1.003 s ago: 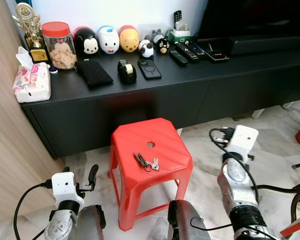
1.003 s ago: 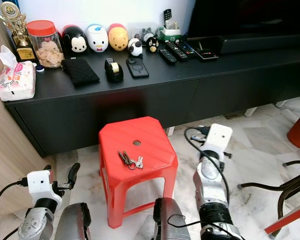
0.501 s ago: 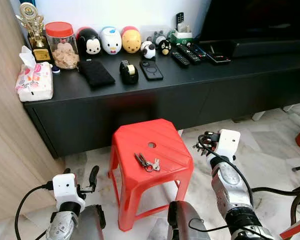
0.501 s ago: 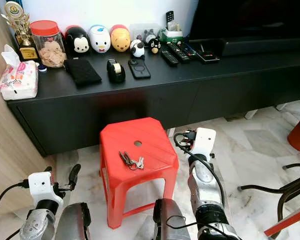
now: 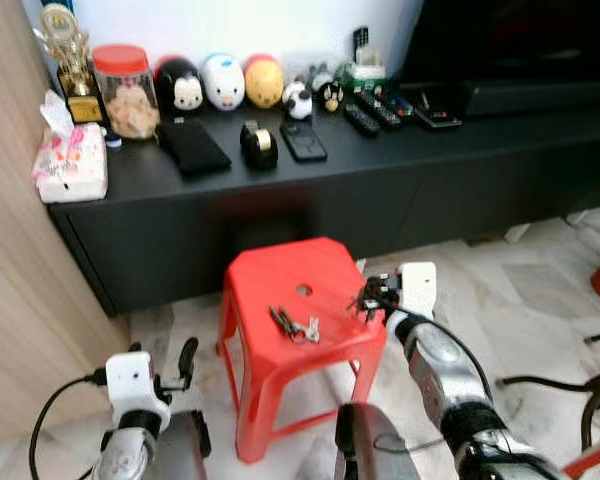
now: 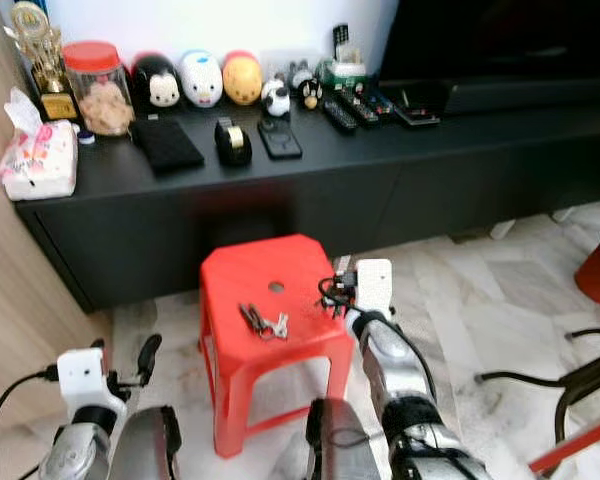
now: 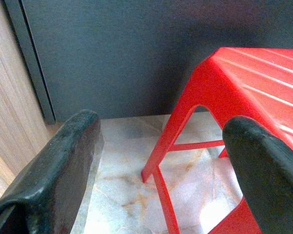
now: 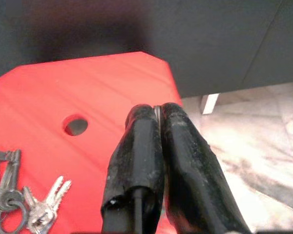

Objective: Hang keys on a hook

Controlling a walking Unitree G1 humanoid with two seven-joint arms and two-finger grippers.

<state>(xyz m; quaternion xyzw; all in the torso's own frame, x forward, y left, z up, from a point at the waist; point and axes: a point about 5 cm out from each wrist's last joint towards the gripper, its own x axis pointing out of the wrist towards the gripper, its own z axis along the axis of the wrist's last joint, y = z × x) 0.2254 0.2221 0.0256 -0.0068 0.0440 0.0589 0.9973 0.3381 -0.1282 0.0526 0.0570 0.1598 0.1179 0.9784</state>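
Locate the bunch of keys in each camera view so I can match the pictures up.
Left eye view: keys lie on the red stool, just in front of its centre hole.
Right eye view: keys in the same spot on the stool.
Left wrist view: keys not in it; one side of the stool appears.
Right wrist view: keys beside the shut right gripper.
Shared landmark: the stool's centre hole.

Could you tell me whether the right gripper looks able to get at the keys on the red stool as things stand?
Probably yes: the right gripper hovers over the stool, keys lie uncovered beside it, but its fingers are shut.
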